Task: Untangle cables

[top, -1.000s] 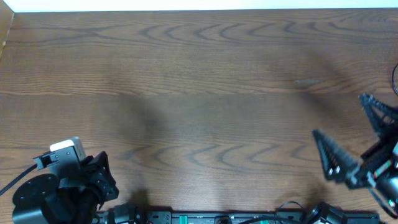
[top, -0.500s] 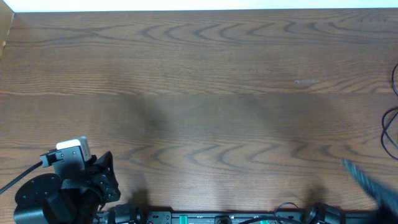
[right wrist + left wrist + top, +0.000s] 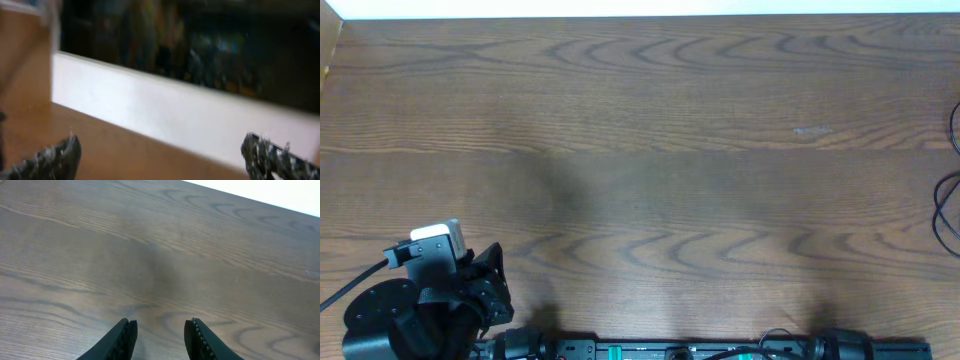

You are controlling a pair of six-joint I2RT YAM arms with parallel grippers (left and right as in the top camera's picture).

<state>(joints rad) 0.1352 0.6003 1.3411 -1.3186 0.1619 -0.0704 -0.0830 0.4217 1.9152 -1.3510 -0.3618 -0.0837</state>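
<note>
Overhead, we pick up the cables (image 3: 947,205) way out at the right edge of the worktop (image 3: 650,150). They are thin black loops curving in and out of the frame. Most of each loop is cut off, so we can't tell how they are wound, and no plug end shows. They lie well apart from the left arm (image 3: 390,320), which sits down at the near left corner with a white block (image 3: 432,238) on top of it. Along the near edge of the worktop runs a black rail (image 3: 700,350).

Over to the left wrist view. The left gripper (image 3: 160,323) hangs above bare wood grain, its two dark fingers (image 3: 125,337) parted a moderate way and nothing between them.

The right wrist view is badly blurred. We can make out that the right gripper (image 3: 161,142) is spread wide, one finger down in the bottom left corner and the other in the bottom right, with empty space between. Behind it we see brown wood, a white band (image 3: 165,112) running across, and a dark background above that.
</note>
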